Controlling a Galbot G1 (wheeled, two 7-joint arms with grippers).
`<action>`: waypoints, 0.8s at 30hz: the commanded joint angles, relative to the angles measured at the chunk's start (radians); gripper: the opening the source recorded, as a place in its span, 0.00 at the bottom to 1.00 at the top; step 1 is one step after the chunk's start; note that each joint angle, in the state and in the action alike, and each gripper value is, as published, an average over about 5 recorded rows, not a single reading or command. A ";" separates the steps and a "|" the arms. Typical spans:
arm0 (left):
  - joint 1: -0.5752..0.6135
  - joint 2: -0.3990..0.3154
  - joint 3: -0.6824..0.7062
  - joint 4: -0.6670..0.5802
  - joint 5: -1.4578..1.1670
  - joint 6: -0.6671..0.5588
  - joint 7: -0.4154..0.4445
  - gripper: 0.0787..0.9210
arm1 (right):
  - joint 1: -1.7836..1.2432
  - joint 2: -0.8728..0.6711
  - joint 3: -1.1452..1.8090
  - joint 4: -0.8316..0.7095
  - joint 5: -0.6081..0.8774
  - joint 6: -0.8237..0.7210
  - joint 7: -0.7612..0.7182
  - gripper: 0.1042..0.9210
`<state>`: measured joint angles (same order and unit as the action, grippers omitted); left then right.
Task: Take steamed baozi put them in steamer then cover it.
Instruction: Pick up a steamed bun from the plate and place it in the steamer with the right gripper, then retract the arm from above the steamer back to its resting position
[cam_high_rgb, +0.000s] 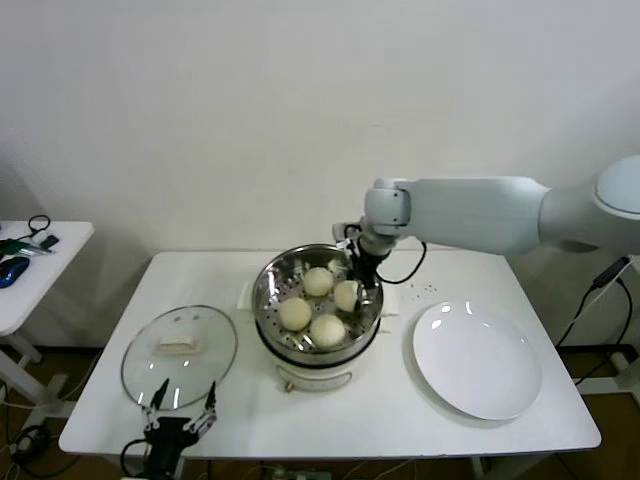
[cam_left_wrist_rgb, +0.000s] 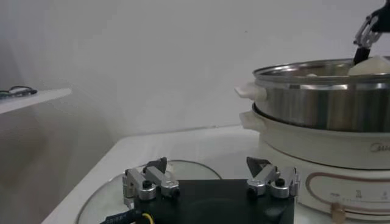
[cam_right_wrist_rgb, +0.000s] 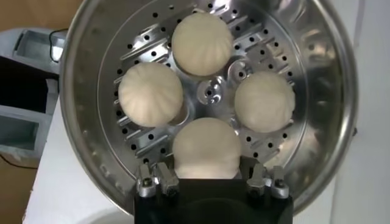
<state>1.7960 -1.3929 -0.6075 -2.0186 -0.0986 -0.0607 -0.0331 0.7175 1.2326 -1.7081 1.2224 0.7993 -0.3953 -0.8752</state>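
Entry, loading stage, near its end. I have the right hand (cam_high_rgb: 364, 291) down inside the steamer (cam_high_rgb: 268, 290), its fingers closed on the fourth of the steamed baozi (cam_right_wrist_rgb: 205, 148), which sits on the perforated tray (cam_right_wrist_rgb: 213, 92) beside the other three. I judge this to be the last bun being set down, not yet released.

Next move, as I read it: spread those fingers, lift the right arm straight up clear of the rim, then bring the cover (cam_high_rgb: 179, 357) over the pot. The cover lies flat on the bench (cam_high_rgb: 500, 428) to the robot's left of the steamer, handle up. My left hand (cam_high_rgb: 181, 413) waits at the bench's near edge just beside it, fingers spread wide, holding nothing.

Count:
- steamed baozi: four, all in the steamer
- steamer: one
- cover: one, off the pot
- white plate (cam_high_rgb: 478, 359): one, bare, to the right of the steamer
- hands: two
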 joint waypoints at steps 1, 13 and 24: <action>-0.006 0.002 0.000 0.009 -0.002 0.002 0.000 0.88 | -0.052 0.020 0.001 -0.030 -0.019 -0.005 0.012 0.71; -0.009 0.003 0.000 0.010 -0.003 0.002 -0.001 0.88 | -0.033 -0.004 0.033 -0.017 -0.027 -0.016 0.025 0.86; -0.001 0.006 -0.001 0.004 0.002 0.002 -0.002 0.88 | 0.034 -0.135 0.097 0.057 -0.005 0.023 0.007 0.88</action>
<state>1.7945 -1.3891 -0.6059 -2.0113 -0.0990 -0.0591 -0.0350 0.7169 1.1870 -1.6500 1.2378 0.7777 -0.4042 -0.8688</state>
